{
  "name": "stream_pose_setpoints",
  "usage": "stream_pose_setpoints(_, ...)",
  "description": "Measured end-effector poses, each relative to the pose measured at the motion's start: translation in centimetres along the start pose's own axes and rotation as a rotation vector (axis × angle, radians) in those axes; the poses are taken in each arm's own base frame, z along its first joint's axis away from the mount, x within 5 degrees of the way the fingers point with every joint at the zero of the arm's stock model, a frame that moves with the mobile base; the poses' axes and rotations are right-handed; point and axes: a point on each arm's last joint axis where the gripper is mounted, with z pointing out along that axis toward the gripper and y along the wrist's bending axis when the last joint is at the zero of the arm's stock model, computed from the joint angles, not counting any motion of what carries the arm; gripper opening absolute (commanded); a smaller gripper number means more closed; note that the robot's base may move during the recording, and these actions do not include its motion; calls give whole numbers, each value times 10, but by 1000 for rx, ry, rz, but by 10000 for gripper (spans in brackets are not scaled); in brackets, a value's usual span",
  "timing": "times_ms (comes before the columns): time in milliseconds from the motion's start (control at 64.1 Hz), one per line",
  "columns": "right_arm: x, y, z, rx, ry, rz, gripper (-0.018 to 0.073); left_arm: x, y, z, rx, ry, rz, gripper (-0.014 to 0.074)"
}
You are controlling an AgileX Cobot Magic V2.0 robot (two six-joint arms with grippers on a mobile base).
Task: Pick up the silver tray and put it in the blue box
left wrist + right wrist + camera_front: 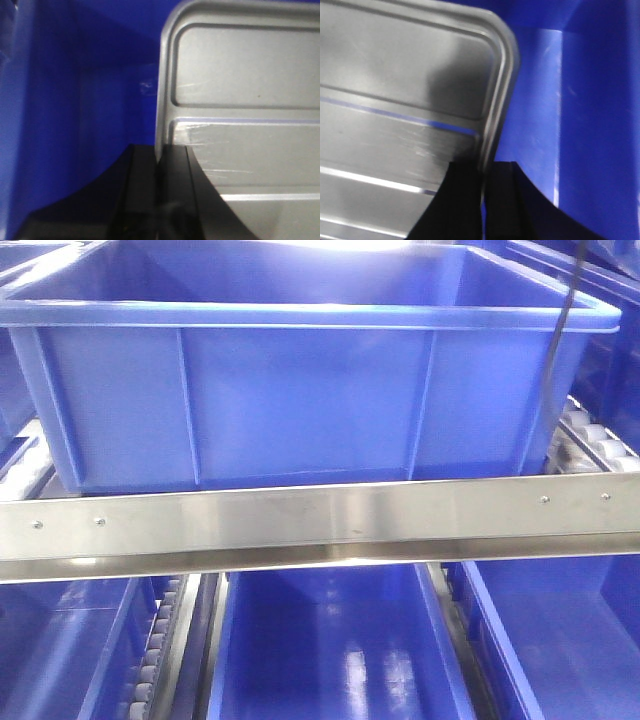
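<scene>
The silver tray (240,100) fills the right of the left wrist view, with raised lines across its shiny floor. My left gripper (160,155) is shut on its left rim. In the right wrist view the silver tray (395,75) lies to the left, and my right gripper (483,167) is shut on its right rim. Behind and under the tray are the blue box's inner wall (75,100) and its corner (600,100). From the front I see the blue box (300,390) from outside. Its wall hides the tray and both grippers there.
A steel rail (320,525) runs across in front of the box. White conveyor rollers (590,440) show at its right. More blue crates (340,650) sit on the level below. A black cable (560,310) hangs over the box's right rim.
</scene>
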Motion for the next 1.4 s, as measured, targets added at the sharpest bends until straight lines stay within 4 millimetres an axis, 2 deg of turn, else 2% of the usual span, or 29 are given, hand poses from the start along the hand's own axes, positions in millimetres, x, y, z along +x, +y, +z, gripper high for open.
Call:
stream_pose_setpoints(171, 8, -2, 40, 3, 21, 3, 57, 16, 7, 45, -6, 62, -38, -104)
stream_pose_setpoints(281, 12, -5, 56, 9, 36, 5, 58, 27, 7, 67, -4, 96, -48, -104)
stream_pose_setpoints(405, 17, -8, 68, 18, 57, 6, 59, 36, 4, 81, 0, 116, -48, -104)
stream_pose_setpoints(530, 19, -9, 72, 21, 64, 5, 97, 37, 3, 84, 6, 115, -48, -78)
stream_pose_setpoints(639, 18, -9, 72, 21, 62, 3, 254, 37, 3, 84, 8, 112, -48, 53)
stream_pose_setpoints(748, 18, -9, 72, 22, 62, -4, 470, 36, 3, 84, 14, 102, -47, 263)
stream_pose_setpoints(811, 18, -9, 72, 21, 62, -6, 541, 36, 2, 84, 18, 97, -47, 360)
stream_pose_setpoints(889, 19, -9, 72, 22, 64, -8, 586, 35, 2, 84, 21, 94, -49, 427)
stream_pose_setpoints(1013, 18, -9, 69, 24, 67, -7, 580, 35, 2, 84, 21, 94, -49, 430)
stream_pose_setpoints(1138, 10, -10, 49, 20, 37, -2, 543, 27, 4, 70, 27, 81, -69, 430)
stream_pose_setpoints(1278, -5, -13, 5, 7, -37, 9, 344, 2, 8, 23, 52, 2, -74, 395)
stream_pose_setpoints(1403, -14, -16, -39, 1, -86, 20, 158, -16, 15, -23, 58, -51, -38, 271)
